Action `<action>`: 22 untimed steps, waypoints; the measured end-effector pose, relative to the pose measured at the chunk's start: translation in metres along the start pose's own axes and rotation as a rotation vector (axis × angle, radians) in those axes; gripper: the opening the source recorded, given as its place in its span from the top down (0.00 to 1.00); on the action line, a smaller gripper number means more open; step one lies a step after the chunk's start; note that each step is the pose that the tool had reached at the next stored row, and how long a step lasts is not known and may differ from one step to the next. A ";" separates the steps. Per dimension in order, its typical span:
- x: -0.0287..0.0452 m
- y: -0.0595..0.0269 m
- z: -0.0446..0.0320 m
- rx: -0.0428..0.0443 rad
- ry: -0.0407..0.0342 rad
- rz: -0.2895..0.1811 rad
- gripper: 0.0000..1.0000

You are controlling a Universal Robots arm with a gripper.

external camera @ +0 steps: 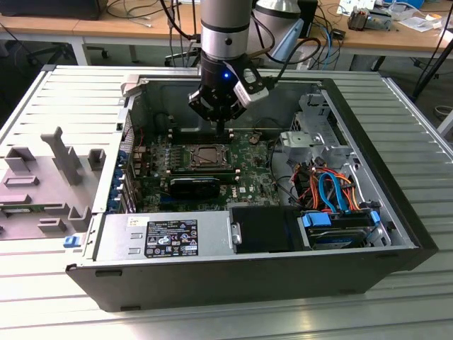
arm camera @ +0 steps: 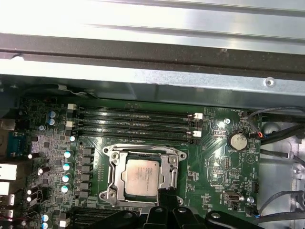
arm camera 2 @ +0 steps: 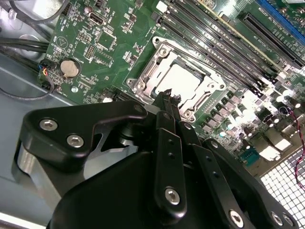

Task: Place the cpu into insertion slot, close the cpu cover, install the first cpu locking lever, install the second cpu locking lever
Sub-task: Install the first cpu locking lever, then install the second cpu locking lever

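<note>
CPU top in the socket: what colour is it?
Silver-grey metal; the CPU shows best in the first wrist view.

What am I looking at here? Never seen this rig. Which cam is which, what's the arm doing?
The exterior view shows one robot arm reaching down into an open computer case that lies on its side on a metal table. The black part at the arm's end is the gripper, hanging just above the green motherboard.

The other two pictures come from cameras riding on the arm's wrist, looking past the gripper at the board. In both wrist views the cpu, a square silver chip, already sits in the insertion slot, and the cpu cover, a silvery frame, lies down around it. The closed jaws hold nothing; their tip hovers near one edge of the socket. Beside it run long black memory slots and a coin battery.
</note>
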State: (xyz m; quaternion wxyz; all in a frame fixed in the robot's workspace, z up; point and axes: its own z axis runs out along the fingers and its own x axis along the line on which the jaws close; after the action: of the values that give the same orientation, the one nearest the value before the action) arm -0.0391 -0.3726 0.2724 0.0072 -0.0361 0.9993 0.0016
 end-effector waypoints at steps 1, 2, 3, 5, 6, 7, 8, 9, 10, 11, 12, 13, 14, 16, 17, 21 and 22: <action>0.0000 0.0000 0.0000 0.0001 0.0001 0.000 0.89; 0.0000 0.0000 -0.0001 0.0000 0.0000 0.000 0.89; 0.0000 0.0000 -0.0001 0.0001 0.0000 0.000 0.89; 0.0000 0.0000 -0.0001 0.0000 0.0001 0.000 0.89; 0.0000 0.0000 -0.0001 0.0000 0.0001 0.000 0.89; 0.0000 0.0000 -0.0002 0.0001 0.0000 0.000 0.89; 0.0000 -0.0002 -0.0003 0.0002 0.0001 0.000 0.89; 0.0000 -0.0007 -0.0004 0.0004 0.0003 0.000 0.89; 0.0001 -0.0015 -0.0003 0.0002 0.0002 0.000 0.89; 0.0003 -0.0035 -0.0003 0.0002 0.0002 0.000 0.89; 0.0003 -0.0047 -0.0002 0.0002 0.0001 0.000 0.89; 0.0005 -0.0072 -0.0002 0.0001 0.0000 0.000 0.89; 0.0007 -0.0098 -0.0002 0.0001 0.0001 0.000 0.89; 0.0011 -0.0160 -0.0002 0.0001 0.0001 0.000 0.89; 0.0013 -0.0179 -0.0002 0.0000 0.0000 0.000 0.89; 0.0025 -0.0344 0.0005 0.0000 0.0000 0.000 0.89; 0.0027 -0.0371 0.0023 0.0001 0.0001 0.000 0.89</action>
State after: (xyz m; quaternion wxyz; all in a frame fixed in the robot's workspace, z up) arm -0.0391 -0.4099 0.2700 0.0071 -0.0362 0.9993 0.0016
